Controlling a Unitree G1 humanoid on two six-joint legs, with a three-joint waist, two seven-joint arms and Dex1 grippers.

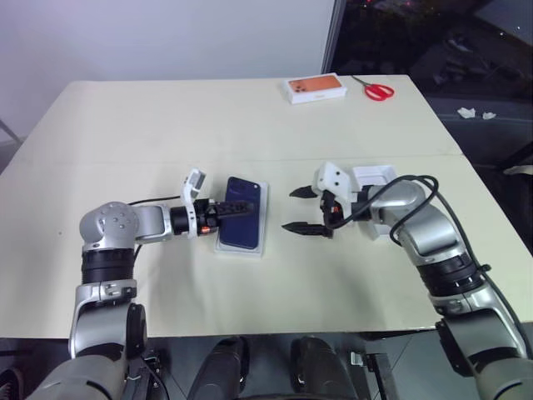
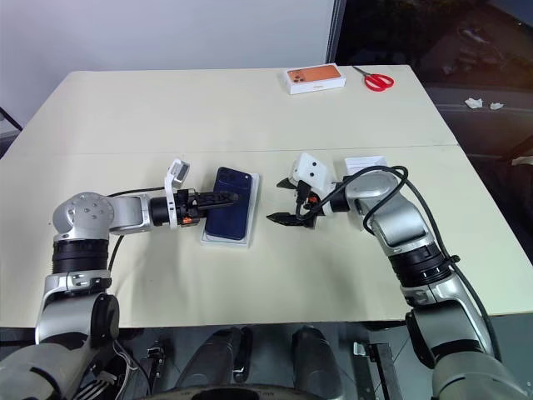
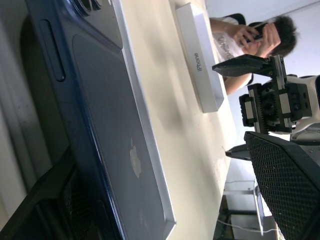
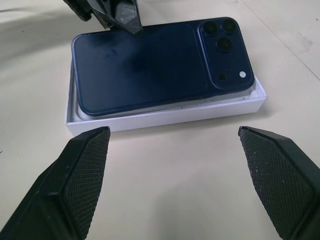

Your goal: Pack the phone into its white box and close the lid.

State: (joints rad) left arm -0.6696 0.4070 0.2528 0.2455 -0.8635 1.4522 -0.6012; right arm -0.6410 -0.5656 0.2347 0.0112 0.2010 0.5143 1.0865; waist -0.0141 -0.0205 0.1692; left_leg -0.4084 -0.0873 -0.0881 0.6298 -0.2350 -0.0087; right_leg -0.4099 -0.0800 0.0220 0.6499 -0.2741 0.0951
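Observation:
The dark navy phone (image 1: 243, 229) lies back up, camera cluster at its far end, in the shallow white box (image 4: 165, 117) at the table's middle. My left gripper (image 1: 248, 206) reaches in from the left over the phone, and it is open, with one finger (image 3: 285, 185) standing far off the phone. Just right of the box, my right gripper (image 4: 173, 132) faces the box's long side and is open, with nothing between its fingers. The lid (image 1: 373, 177) lies plain white inside up behind my right wrist, partly hidden by the arm.
A white box with an orange phone picture (image 1: 316, 88) and red-handled scissors (image 1: 377, 90) lie at the table's far right edge. A seam crosses the beige table (image 1: 125, 125). A person (image 3: 250, 35) sits beyond the table.

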